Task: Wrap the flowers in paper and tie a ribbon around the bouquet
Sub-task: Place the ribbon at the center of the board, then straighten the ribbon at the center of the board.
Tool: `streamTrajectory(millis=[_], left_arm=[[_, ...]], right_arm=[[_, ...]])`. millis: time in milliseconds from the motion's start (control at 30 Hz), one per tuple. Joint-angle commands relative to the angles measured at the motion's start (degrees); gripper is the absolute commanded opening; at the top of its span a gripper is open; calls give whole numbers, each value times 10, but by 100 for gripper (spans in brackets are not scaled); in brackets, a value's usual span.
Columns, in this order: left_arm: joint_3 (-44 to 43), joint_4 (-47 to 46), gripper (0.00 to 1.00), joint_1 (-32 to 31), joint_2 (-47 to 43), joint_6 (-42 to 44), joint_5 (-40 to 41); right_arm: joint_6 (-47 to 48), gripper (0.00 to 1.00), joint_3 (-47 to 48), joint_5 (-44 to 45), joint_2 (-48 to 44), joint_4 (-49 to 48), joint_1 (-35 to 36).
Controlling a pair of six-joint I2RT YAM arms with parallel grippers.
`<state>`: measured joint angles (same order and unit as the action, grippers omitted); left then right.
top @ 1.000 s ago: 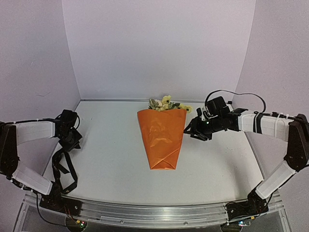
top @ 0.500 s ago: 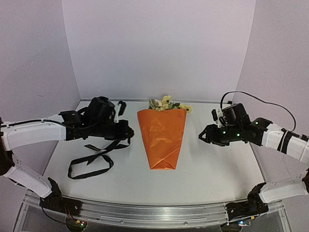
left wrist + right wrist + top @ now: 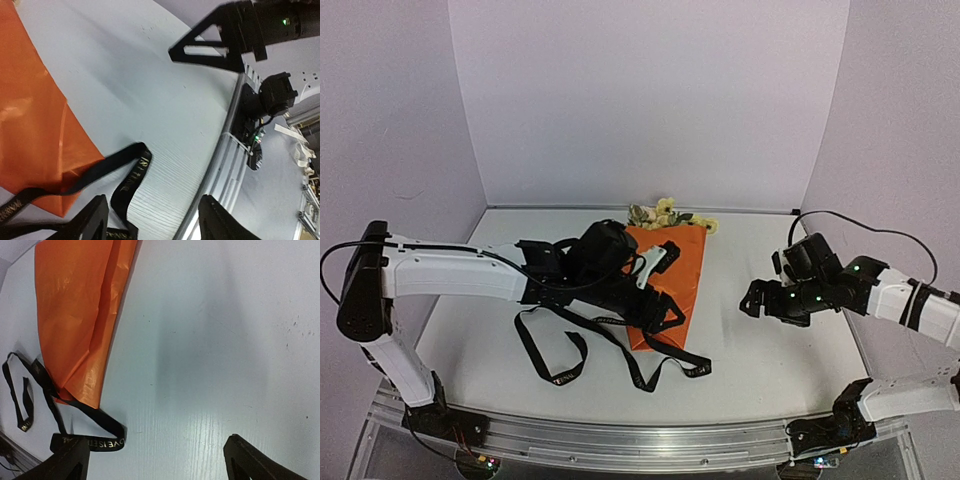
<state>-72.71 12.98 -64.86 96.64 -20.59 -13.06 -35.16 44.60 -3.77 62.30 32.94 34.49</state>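
The bouquet (image 3: 685,262) lies mid-table, an orange paper cone (image 3: 75,315) with its tip toward me and the pale yellow flowers (image 3: 665,212) at its far wide end. The black ribbon (image 3: 695,367) with light lettering lies loose across the cone's tip and trails left over the table (image 3: 131,176) (image 3: 92,443). My left gripper (image 3: 655,308) reaches over the cone's lower half; its jaws stand open (image 3: 155,225), with the ribbon lying under the left finger and not gripped. To the right of the cone, my right gripper (image 3: 752,298) (image 3: 160,462) is open wide and empty.
The white table (image 3: 750,360) is walled in by lilac panels at the back and sides. A metal rail (image 3: 640,440) with the arm bases runs along the near edge. The left arm stretches low across the table's left half.
The left arm swung right from the table's left side, carrying the ribbon over the cone, then opened and dropped it there. The right gripper backed away from the cone and opened wider.
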Motion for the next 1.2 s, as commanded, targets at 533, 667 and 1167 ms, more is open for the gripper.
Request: streamTrajectory(millis=[533, 667, 1167], left_arm=[[320, 14, 64, 257, -195, -252, 40], [353, -38, 63, 255, -182, -255, 16], [408, -84, 62, 237, -212, -257, 33]], right_arm=[[19, 98, 425, 27, 407, 183, 157], [69, 89, 479, 41, 463, 188, 200], [178, 53, 584, 25, 602, 207, 247]])
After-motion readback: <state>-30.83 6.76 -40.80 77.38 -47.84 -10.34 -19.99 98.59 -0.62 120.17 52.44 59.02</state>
